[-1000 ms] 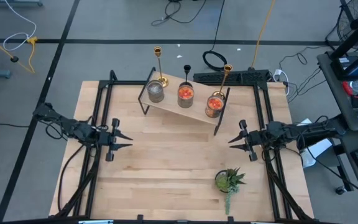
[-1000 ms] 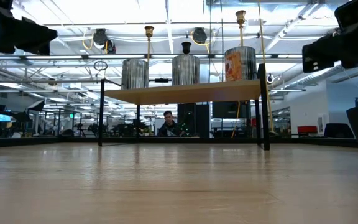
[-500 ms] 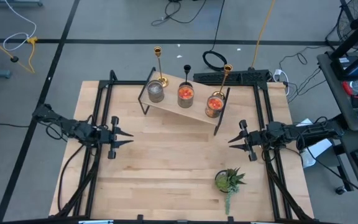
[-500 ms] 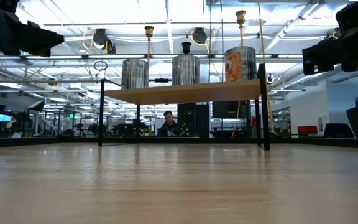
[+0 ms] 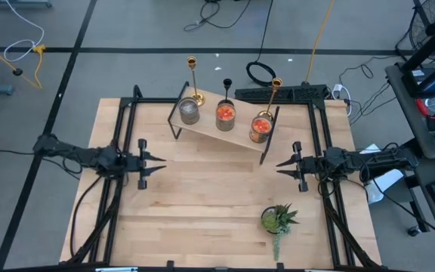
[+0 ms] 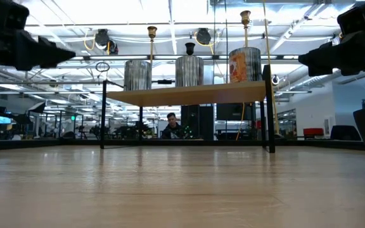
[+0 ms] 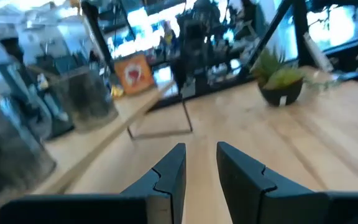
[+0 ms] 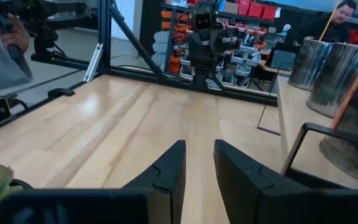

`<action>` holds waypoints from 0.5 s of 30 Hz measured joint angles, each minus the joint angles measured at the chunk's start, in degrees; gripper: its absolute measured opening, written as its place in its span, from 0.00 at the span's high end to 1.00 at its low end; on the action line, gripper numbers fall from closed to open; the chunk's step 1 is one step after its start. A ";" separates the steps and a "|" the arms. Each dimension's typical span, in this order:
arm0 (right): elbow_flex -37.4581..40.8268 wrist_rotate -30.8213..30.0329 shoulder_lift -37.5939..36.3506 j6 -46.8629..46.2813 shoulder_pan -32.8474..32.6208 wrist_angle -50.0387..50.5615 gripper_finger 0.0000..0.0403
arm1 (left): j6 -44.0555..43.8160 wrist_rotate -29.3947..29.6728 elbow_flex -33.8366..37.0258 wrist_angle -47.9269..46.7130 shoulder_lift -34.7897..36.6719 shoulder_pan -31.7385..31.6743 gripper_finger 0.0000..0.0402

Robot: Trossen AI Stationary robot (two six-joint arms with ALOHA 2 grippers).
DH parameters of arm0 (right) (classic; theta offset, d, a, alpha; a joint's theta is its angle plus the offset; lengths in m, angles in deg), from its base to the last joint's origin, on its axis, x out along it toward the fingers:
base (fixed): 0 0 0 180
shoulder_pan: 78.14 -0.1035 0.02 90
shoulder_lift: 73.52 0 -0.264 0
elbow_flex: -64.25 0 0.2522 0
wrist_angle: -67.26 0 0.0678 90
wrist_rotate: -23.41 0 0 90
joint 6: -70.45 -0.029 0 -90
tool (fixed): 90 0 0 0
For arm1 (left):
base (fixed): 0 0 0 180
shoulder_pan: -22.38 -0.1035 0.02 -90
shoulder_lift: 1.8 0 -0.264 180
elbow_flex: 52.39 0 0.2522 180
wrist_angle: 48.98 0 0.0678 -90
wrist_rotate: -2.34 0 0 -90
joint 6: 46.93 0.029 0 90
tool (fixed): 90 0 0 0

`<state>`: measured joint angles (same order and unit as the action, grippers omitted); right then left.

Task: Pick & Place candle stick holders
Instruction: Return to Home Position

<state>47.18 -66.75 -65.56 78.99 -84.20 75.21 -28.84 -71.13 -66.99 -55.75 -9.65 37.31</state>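
Pale wooden table in a black frame, on a grey floor strewn with cables. At the left side, left gripper over bare wood, pointing inward, fingers a narrow gap apart, gripping nothing. Toward the far edge, a low wooden shelf set at a slant, bearing all the holders: left gold candlestick behind the grey cup, then short black candlestick behind the middle orange-red cup, then right orange-red cup with the right gold candlestick just behind. Near the front, a green potted plant. At the right side, right gripper facing inward, fingers likewise slightly parted and empty, well apart from the shelf.
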 joint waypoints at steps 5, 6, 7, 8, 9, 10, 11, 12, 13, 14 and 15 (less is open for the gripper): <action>0.04 0.00 0.02 -0.14 0.00 0.04 0.81 | -5.86 -1.58 -0.16 -4.05 -0.28 -1.96 0.76; 0.04 0.01 0.02 -0.12 0.00 0.07 0.81 | -7.10 -2.04 -0.17 -4.13 -0.57 -2.14 0.76; 0.04 0.02 0.02 -0.12 0.00 0.07 0.81 | -7.84 -2.09 -0.17 -4.22 -0.73 -2.11 0.76; 0.04 0.00 0.02 -0.16 0.00 0.09 0.81 | -8.15 -2.00 -0.17 -4.24 -0.82 -2.11 0.76; 0.04 0.02 0.02 -0.27 0.00 0.11 0.81 | -8.16 -1.73 -0.17 -4.22 -0.76 -2.11 0.76; 0.04 0.00 0.02 -0.27 0.00 0.09 0.81 | -8.05 -1.46 -0.17 -4.26 -0.77 -2.11 0.76; 0.07 0.01 0.02 -0.27 0.00 0.11 0.81 | -7.79 -1.43 -0.17 -4.28 -0.80 -2.11 0.76; 0.07 0.06 0.02 -0.28 0.00 0.11 0.81 | -7.72 -1.43 -0.17 -4.13 -0.77 -2.11 0.76; 0.07 0.14 0.02 -0.29 0.00 0.11 0.81 | -7.75 -1.42 -0.14 -3.83 -0.77 -2.11 0.76; 0.07 0.15 0.02 -0.29 0.00 0.11 0.81 | -7.90 -1.36 -0.12 -3.58 -0.77 -2.11 0.76; 0.07 0.15 0.02 -0.29 0.00 0.13 0.81 | -8.00 -1.27 -0.10 -3.43 -0.77 -2.11 0.76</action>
<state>47.25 -66.60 -65.53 78.70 -84.20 75.35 -36.84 -72.40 -67.10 -59.19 -10.42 35.20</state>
